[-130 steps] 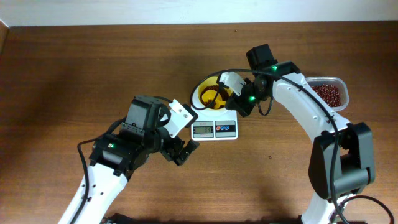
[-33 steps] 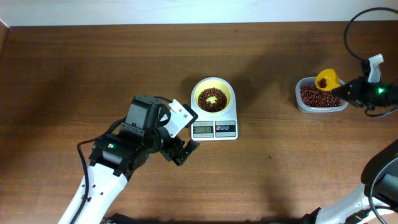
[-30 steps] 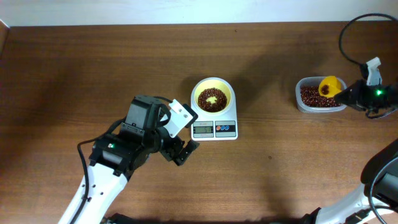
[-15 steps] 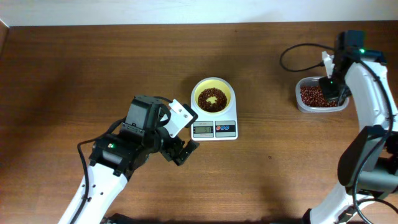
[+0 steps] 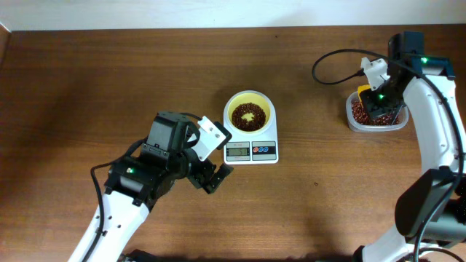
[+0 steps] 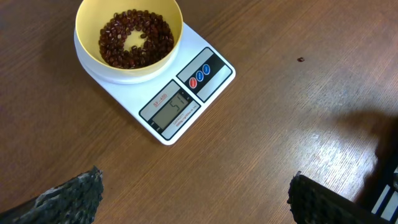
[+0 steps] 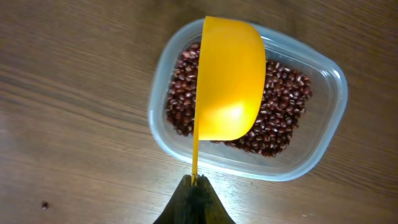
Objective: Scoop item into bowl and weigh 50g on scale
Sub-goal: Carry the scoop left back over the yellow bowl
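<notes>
Under the scoop, beans half-hidden.

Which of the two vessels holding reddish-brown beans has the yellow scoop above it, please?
The clear rounded-rectangular plastic container: the yellow plastic scoop hangs over it. The round pale-yellow bowl sits on the white scale.

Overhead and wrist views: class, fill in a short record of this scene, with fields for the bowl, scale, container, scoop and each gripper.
bowl: yellow, sitting on the scale, partly filled with beans
scale: white, under the bowl, reading 51
container: clear plastic, by the right arm, holding more beans
scoop: yellow, over the container, held by its handle
left gripper: open, empty, near the scale
right gripper: shut on the scoop handle
</notes>
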